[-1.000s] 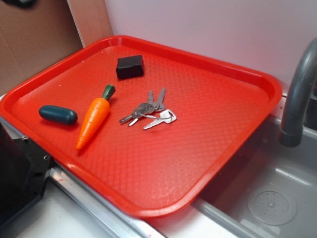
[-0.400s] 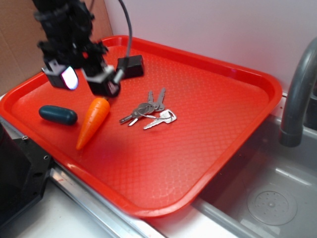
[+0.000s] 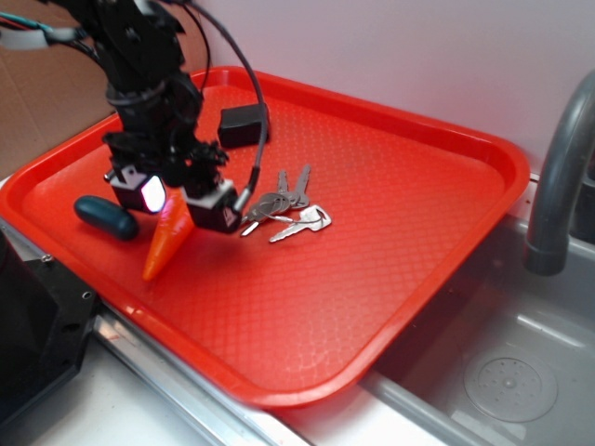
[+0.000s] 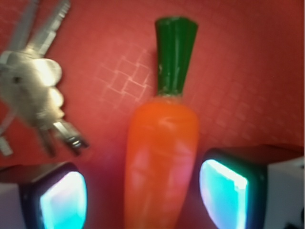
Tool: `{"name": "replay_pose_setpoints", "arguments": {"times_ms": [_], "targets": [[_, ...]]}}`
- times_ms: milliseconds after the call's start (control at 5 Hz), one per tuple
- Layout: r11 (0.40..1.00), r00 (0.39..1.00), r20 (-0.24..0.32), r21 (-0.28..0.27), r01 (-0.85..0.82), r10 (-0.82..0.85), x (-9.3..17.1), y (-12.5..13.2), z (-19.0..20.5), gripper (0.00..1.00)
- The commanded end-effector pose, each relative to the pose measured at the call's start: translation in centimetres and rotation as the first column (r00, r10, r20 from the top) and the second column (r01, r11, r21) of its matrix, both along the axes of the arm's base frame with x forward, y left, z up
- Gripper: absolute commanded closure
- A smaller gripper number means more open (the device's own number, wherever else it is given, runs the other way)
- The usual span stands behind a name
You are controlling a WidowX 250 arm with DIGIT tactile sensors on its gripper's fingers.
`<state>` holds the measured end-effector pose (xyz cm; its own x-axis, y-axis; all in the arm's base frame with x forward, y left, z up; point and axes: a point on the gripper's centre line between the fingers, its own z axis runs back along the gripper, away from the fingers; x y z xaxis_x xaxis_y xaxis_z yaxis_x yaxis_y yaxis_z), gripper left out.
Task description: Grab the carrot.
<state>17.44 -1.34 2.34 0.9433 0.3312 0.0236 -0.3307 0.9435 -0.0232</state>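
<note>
Fingers (image 4: 143,198) had dropped from above the stem to straddle the carrot (image 4: 162,157), apart, one pad each side. Carrot lay untouched near the tray's (image 3: 390,214) left edge; I judged closing came next.

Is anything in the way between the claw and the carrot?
No. The open claw already has one finger on each side of the carrot. The keys lie off to one side, apart.

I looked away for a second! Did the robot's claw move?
Yes. The gripper dropped lower and nearer, away from the black block, and now straddles the carrot.
</note>
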Motion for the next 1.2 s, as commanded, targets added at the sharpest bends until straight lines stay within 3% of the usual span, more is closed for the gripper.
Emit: {"name": "replay_pose_setpoints", "arguments": {"times_ms": [0, 200, 400, 800, 1000], "targets": [[1.0, 1.0, -0.004, -0.009, 0.003, -0.003, 0.5, 0.0, -1.0, 0.43], [0.999, 1.0, 0.007, -0.032, -0.006, 0.006, 0.2, 0.7, 0.3, 1.0], [1.0, 0.999, 0.046, -0.012, 0.029, -0.028, 0.4, 1.7, 5.0, 1.0], [0.992, 0.992, -0.018, 0.029, 0.124, -0.123, 1.7, 2.7, 15.0, 1.0], [0.984, 0.988, -0.01, 0.082, 0.157, -0.157, 2.3, 2.7, 18.2, 1.0]]}}
